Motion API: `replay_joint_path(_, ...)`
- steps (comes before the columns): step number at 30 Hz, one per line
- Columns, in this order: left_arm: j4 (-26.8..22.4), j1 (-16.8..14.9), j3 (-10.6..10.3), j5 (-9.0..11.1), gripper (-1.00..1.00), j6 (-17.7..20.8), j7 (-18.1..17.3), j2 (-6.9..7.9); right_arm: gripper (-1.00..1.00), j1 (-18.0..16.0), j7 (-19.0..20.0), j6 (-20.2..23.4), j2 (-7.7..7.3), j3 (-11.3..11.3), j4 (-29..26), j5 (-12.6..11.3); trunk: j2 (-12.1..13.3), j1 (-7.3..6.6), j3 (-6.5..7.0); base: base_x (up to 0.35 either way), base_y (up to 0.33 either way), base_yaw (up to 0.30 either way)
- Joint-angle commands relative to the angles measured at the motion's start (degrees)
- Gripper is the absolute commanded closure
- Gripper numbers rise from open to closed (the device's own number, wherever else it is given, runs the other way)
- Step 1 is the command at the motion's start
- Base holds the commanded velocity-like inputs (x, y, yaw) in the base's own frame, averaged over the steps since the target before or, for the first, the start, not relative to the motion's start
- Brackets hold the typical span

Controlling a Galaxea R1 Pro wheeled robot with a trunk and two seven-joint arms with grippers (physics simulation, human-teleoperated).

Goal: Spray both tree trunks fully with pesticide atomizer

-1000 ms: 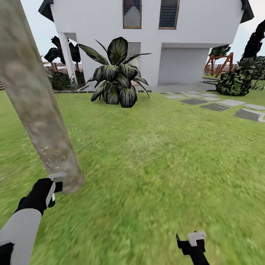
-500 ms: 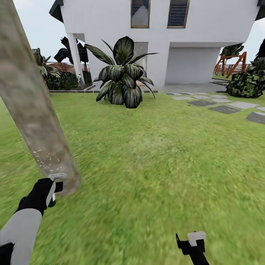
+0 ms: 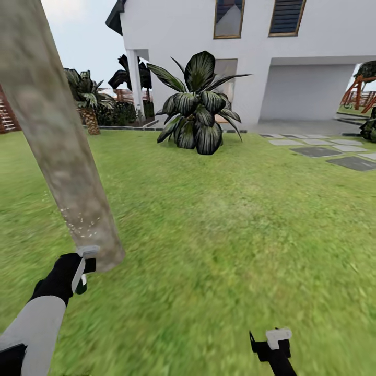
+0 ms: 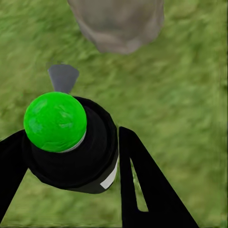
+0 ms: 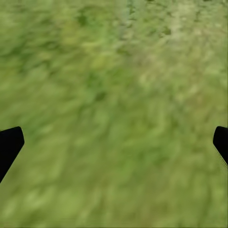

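A pale mottled tree trunk [image 3: 57, 146] leans across the left of the head view, its base [image 4: 118, 23] meeting the grass. Whitish specks of pesticide [image 3: 81, 222] dot its lower part. My left gripper [image 3: 78, 271] is shut on the pesticide atomizer [image 4: 71, 142], a black bottle with a green round top [image 4: 55, 121] and a grey nozzle [image 4: 62, 78] pointing at the trunk's base. My right gripper [image 3: 271, 344] hangs low at the front right over bare grass, open, its two fingertips [image 5: 9, 145] far apart with nothing between them.
Green lawn [image 3: 235, 219] spreads ahead. A large dark broad-leaf plant [image 3: 196, 112] stands before a white house [image 3: 292, 62]. Grey stepping stones [image 3: 334, 154] lie at the right. A short palm [image 3: 86, 102] and slatted fence [image 3: 8, 115] are at the far left.
The camera has turned left, so house, plant and stones slid right in the picture. The left gripper stays by the trunk's base with the atomizer. The right gripper has not moved.
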Motion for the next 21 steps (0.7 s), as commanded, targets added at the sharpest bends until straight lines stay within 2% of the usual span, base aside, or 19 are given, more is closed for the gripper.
replay_joint_path(1,0.03,-0.07,0.13,-1.13,1.0,0.16,-0.19,-1.08,-1.0,-0.02,-0.6,-0.02,0.01,0.41,0.02,0.5,-0.02,0.0,-0.05,0.15,-0.26,0.277)
replay_joint_path(2,0.01,-0.13,-0.05,-1.18,1.0,-0.96,-0.19,-2.85,-1.0,-0.02,-0.6,-0.03,0.02,0.4,0.02,0.48,-0.02,0.0,-0.05,0.179,-0.244,0.277)
replay_joint_path(3,-0.09,-0.41,-0.29,-1.26,1.0,-1.5,-0.14,-3.91,-1.0,-0.02,-0.6,-0.02,0.03,0.4,0.02,0.5,-0.02,0.0,-0.05,0.206,-0.23,0.276)
replay_joint_path(6,-0.65,-0.93,-0.44,-1.33,1.0,-1.65,-0.01,-4.58,-1.0,-0.02,-0.6,-0.02,-0.03,0.39,0.02,0.48,-0.02,0.0,-0.05,0.222,-0.216,0.266)
replay_joint_path(8,-0.84,-1.22,-0.49,-1.33,1.0,-1.53,2.26,-4.81,-1.0,-0.02,-0.6,-0.03,-0.05,0.39,0.02,0.48,-0.02,0.0,-0.05,0.234,-0.203,0.242)
replay_joint_path(11,-0.98,-1.25,-0.25,-1.1,1.0,-1.19,4.77,-3.92,-1.0,-0.02,-0.6,-0.03,-0.05,0.39,0.02,0.48,-0.02,0.0,-0.05,0.24,-0.194,0.225)
replay_joint_path(12,-1.26,-1.16,-0.04,-0.94,1.0,-1.04,5.05,-2.21,-1.0,-0.02,-0.6,-0.01,-0.05,0.39,0.02,0.48,-0.02,0.0,-0.05,0.242,-0.189,0.134)
replay_joint_path(13,-1.31,-1.01,0.02,-0.87,1.0,-1.0,5.08,-1.32,-1.0,-0.02,-0.6,-0.02,-0.09,0.39,0.02,0.48,-0.02,0.0,-0.05,0.242,-0.189,0.068)
replay_joint_path(15,-1.34,-0.79,-0.09,-0.82,1.0,-1.0,5.08,-0.87,-1.0,-0.02,-0.6,-0.02,-0.11,0.39,0.02,0.48,-0.02,0.0,-0.05,0.242,-0.188,0.029)
replay_joint_path(16,-1.38,-0.95,-0.21,-0.78,1.0,-1.03,5.14,-1.32,-1.0,-0.02,-0.6,-0.03,-0.13,0.36,0.02,0.48,-0.02,0.0,-0.05,0.201,-0.21,0.009)
replay_joint_path(18,-1.5,-1.24,-0.69,-0.94,1.0,-1.05,5.25,-4.34,-1.0,-0.02,-0.6,-0.02,-0.14,0.31,0.02,0.48,-0.02,0.0,-0.05,0.063,-0.255,0.011)
replay_joint_path(19,-1.75,-1.39,-0.84,-0.95,1.0,-1.03,5.3,-5.14,-1.0,-0.02,-0.6,-0.02,-0.14,0.33,0.02,0.48,-0.02,0.0,-0.05,0.022,-0.267,0.101)
replay_joint_path(21,-2.11,-2.44,-0.96,-0.96,1.0,-0.79,5.34,-5.71,-1.0,-0.02,-0.6,-0.01,-0.14,0.33,0.02,0.48,-0.02,0.0,-0.05,0.011,-0.272,0.209)
